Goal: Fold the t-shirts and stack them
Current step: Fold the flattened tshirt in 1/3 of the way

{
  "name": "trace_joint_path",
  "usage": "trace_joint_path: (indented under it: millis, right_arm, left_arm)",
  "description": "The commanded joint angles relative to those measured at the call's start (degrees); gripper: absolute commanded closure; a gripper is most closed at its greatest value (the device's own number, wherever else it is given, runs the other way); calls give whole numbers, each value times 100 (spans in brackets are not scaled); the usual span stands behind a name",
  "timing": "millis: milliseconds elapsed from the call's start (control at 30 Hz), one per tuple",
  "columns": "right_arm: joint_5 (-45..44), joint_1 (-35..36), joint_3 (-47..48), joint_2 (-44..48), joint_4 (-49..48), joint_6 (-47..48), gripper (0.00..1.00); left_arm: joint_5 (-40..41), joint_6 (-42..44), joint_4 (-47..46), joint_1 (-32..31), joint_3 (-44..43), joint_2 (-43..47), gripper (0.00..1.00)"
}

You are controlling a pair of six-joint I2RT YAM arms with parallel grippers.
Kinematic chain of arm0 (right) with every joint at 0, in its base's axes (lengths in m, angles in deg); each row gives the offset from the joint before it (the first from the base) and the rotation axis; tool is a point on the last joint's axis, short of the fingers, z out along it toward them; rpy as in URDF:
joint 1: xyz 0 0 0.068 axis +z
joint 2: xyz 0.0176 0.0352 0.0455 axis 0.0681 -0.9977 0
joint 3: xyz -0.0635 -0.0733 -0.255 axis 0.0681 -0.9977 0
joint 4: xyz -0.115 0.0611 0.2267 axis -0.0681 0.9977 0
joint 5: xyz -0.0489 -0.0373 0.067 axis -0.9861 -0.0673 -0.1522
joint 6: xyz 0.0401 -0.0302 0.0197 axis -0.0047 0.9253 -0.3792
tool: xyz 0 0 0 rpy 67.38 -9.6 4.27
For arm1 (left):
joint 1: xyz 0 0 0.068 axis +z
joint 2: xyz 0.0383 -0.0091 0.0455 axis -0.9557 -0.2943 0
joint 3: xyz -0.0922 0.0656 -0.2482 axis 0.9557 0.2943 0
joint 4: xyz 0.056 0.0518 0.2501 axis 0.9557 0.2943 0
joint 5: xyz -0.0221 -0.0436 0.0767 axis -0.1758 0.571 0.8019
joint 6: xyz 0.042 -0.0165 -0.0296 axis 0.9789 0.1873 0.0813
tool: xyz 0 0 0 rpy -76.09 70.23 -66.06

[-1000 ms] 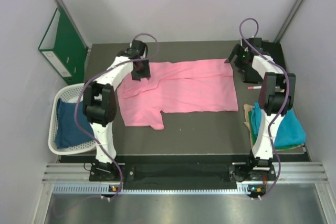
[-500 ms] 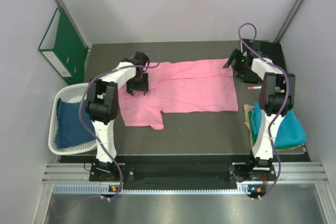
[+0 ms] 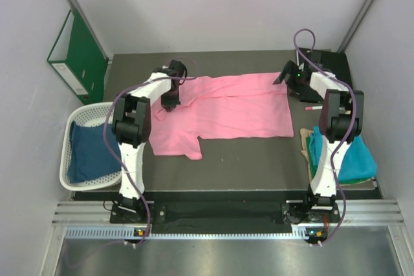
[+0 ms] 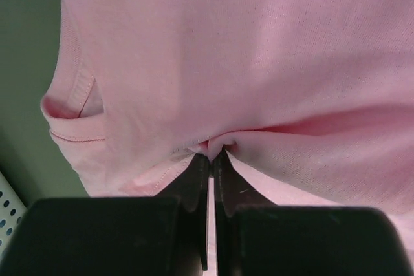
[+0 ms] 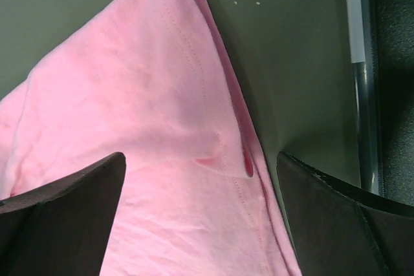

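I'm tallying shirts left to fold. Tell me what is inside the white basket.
The white basket holds a crumpled dark blue shirt, which fills most of it. Whether anything lies beneath that cloth cannot be seen, because it covers the basket's floor.

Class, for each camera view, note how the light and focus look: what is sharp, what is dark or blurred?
Top external view: even, soft light, no glare on the bright pink cloth t-shirt. Left wrist view: cloth weave sharp; the left tool, shut on it, is featureless black. Right wrist view: hem stitching crisp; the open right tool dark and soft-edged.
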State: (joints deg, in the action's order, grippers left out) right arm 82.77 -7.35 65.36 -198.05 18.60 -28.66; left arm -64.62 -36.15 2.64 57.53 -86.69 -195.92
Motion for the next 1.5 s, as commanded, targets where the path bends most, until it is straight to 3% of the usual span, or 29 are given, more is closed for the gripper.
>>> trace_joint_path:
  millis: [0, 200, 567, 833, 933, 967, 1067, 1133, 1333, 1467]
  right_arm:
    - [180, -42, -16, 274, -73, 32, 0]
    - [295, 1, -25, 187, -47, 40, 0]
    - [409, 45, -112, 63, -3, 84, 0]
    - [488, 45, -86, -77, 85, 137, 0]
    - [523, 54, -60, -130, 129, 137, 0]
    - [549, 54, -51, -147, 138, 137, 0]
    - [558, 63, -25, -174, 155, 146, 0]
    - [559, 81, -16, -174, 182, 172, 0]
    - [567, 81, -42, -183, 226, 242, 0]
    - [602, 81, -25, -200, 235, 225, 0]
  left_arm:
    - [64, -12, -154, 68, -20, 558, 100]
    - [-403, 129, -208, 173, 104, 1190, 100]
    - [-1061, 358, -6, 384, 130, 1341, 100]
    - [-1668, 692, 250, 384, 455, 1595, 87]
    - [-1590, 815, 231, 419, 596, 1701, 71]
    - [-1450, 754, 258, 428, 587, 1631, 40]
    - [-810, 430, 565, 437, 430, 1447, 2]
    - [-632, 315, 583, 437, 377, 1472, 2]
    - [-1193, 411, 109, 428, 526, 1780, 2]
    - [-904, 271, 267, 428, 648, 1596, 4]
